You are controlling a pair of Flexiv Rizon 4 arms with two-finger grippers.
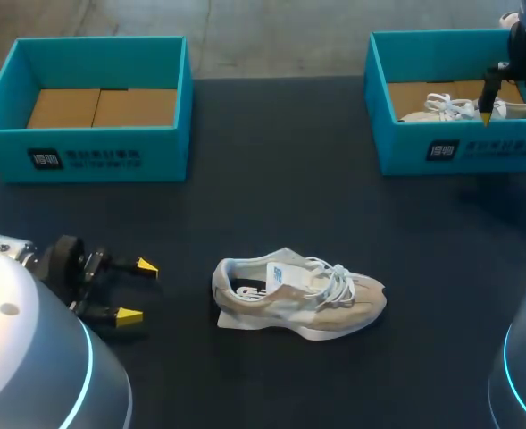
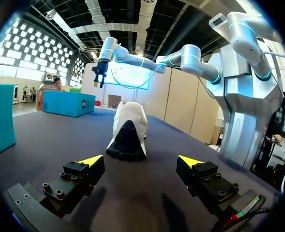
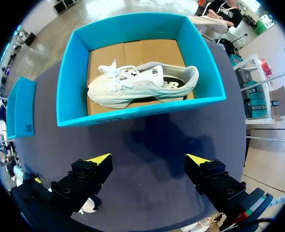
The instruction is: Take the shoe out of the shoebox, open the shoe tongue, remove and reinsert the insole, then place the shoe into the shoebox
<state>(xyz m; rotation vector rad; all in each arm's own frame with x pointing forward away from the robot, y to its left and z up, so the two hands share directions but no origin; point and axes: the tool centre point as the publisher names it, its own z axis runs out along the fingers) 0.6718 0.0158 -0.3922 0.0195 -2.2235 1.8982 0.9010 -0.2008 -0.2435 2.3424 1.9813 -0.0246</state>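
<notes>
Right gripper (image 3: 148, 159) wide; white laced sneaker (image 3: 142, 84) in teal cardboard shoebox (image 3: 137, 115) ahead: centre over midfoot, pinch, lift straight. Left gripper (image 1: 137, 290) wide.

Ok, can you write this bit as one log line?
left gripper open, facing table shoe | right gripper open, facing boxed shoe

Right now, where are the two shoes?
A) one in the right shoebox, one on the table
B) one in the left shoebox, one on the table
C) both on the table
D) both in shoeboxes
A: the white shoe lies in the right shoebox and the beige shoe lies on the table, while the left shoebox shows only its cardboard floor.
</notes>
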